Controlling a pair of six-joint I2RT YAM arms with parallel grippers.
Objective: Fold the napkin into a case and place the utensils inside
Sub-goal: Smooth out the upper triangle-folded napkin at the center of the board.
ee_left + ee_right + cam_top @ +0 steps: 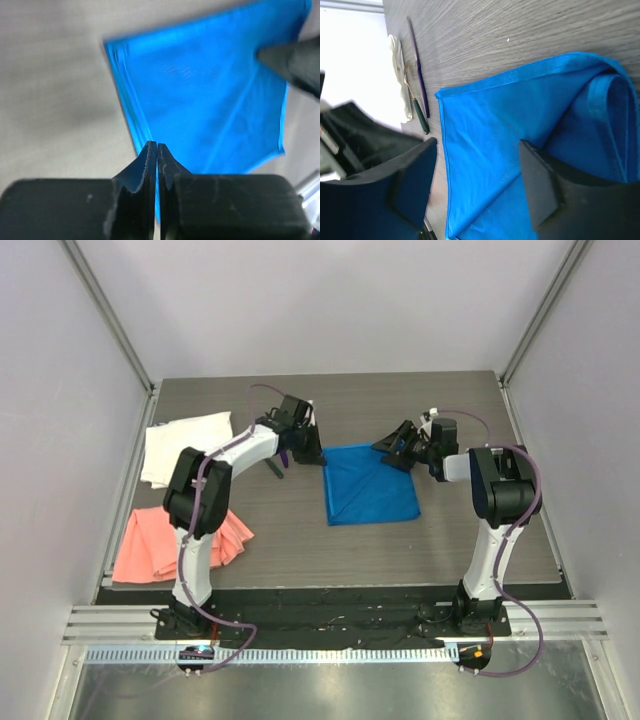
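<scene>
While napkin [368, 485] lies folded mid-table [300, 540], I see left gripper [157, 146] with jaws pressed together at its far-left corner; pinching cloth or not, can't tell. Right gripper [477, 144] gapes wide over far-right corner, one finger on cloth. Utensils [419, 75] lie on table left of napkin.

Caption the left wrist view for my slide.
Left claw shut on the blue napkin edge; right claw's fingertip near its far corner.
</scene>
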